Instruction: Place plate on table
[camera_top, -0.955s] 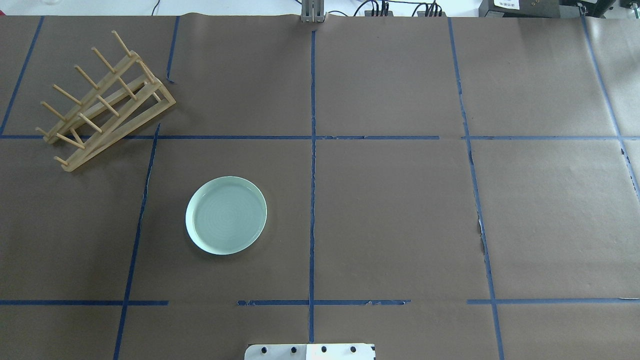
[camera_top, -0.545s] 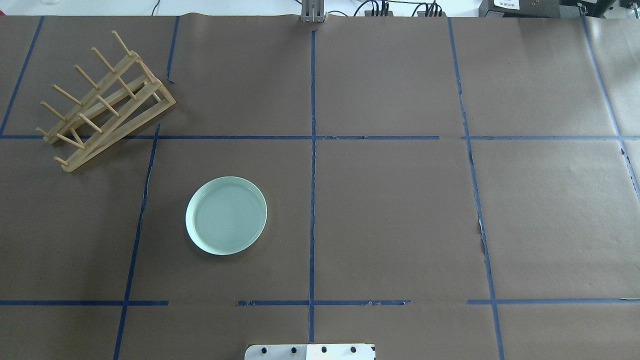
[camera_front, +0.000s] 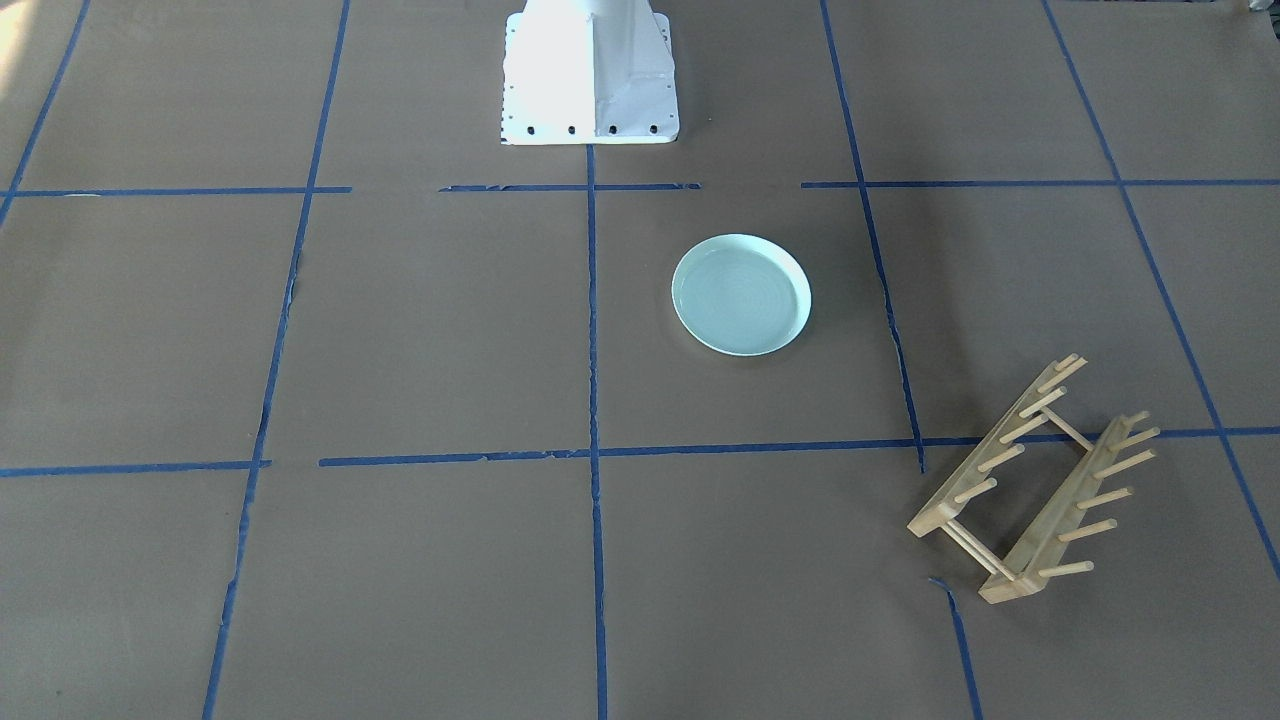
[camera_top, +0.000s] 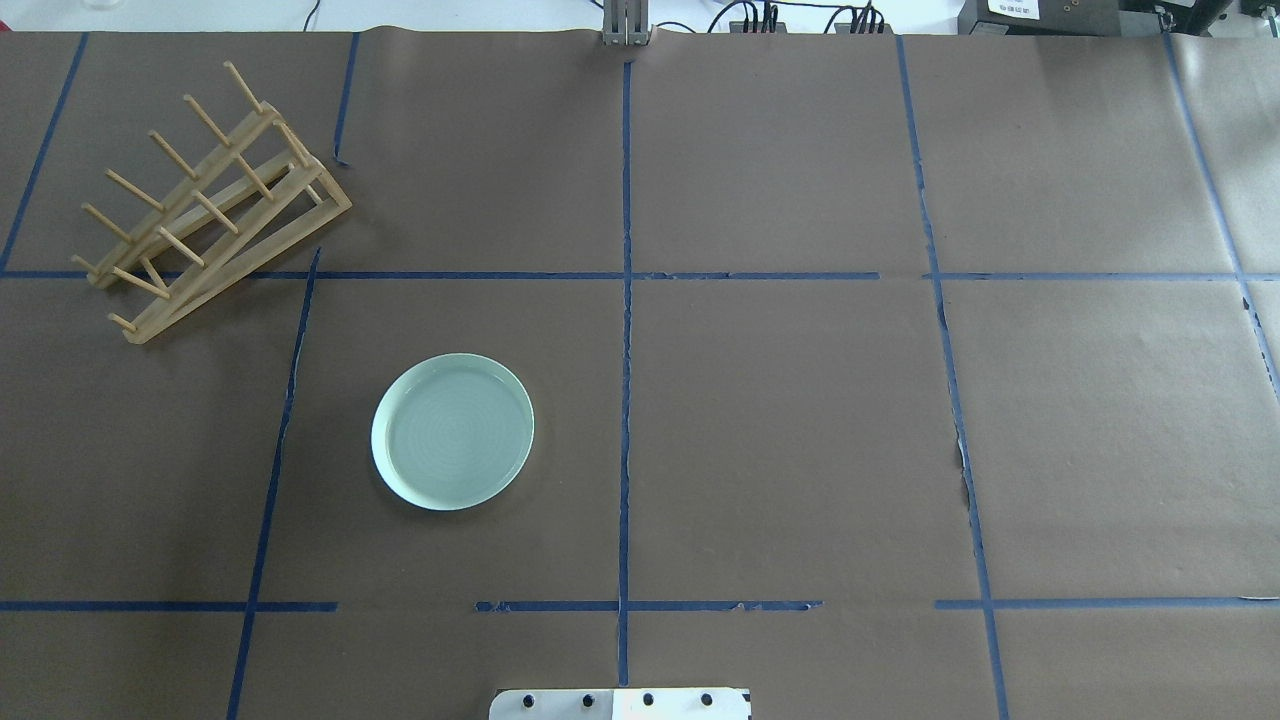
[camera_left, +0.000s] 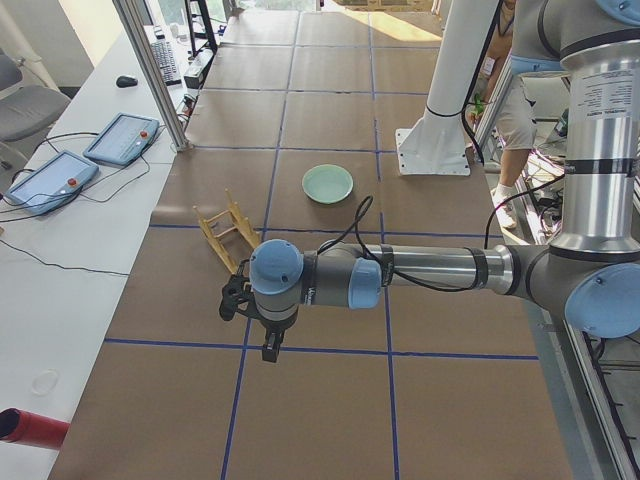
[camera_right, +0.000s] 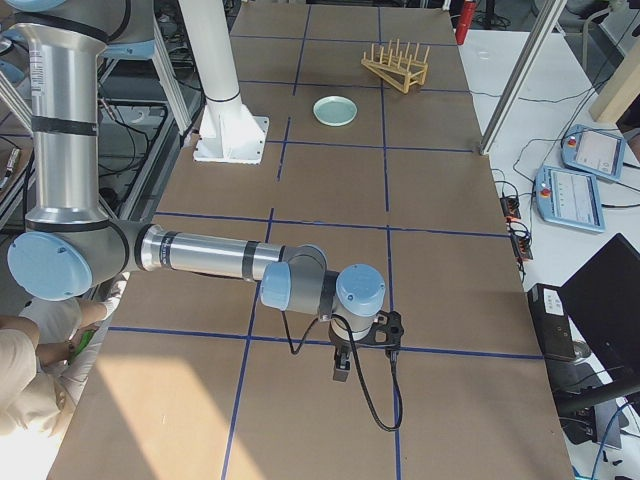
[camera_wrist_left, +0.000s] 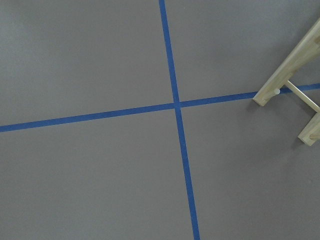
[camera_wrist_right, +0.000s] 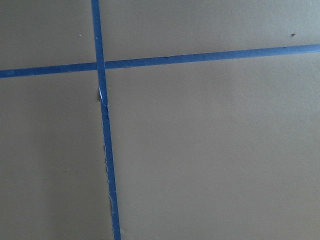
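Plate (camera_top: 452, 431) seen lying flat on table (camera_top: 800, 420), robot's left side, well apart from wooden rack (camera_top: 245, 262). Left gripper (camera_left: 269, 349) nearer, plate found beyond rack. Right gripper (camera_right: 341, 368) far off. Both grips are wide open.

White bench (camera_left: 95, 222), two pendants (camera_left: 122, 138), office chair (camera_left: 25, 105)

From behind the robot base (camera_top: 620, 703), overhead, looking forward and down across the desk (camera_top: 800, 450). From across it, facing back steeply, sharing plate (camera_top: 452, 431) and peg rack (camera_top: 240, 270). From either desk end, wide, along its length. From both wrists, close, down onto blue tape (camera_wrist_left: 176, 106).
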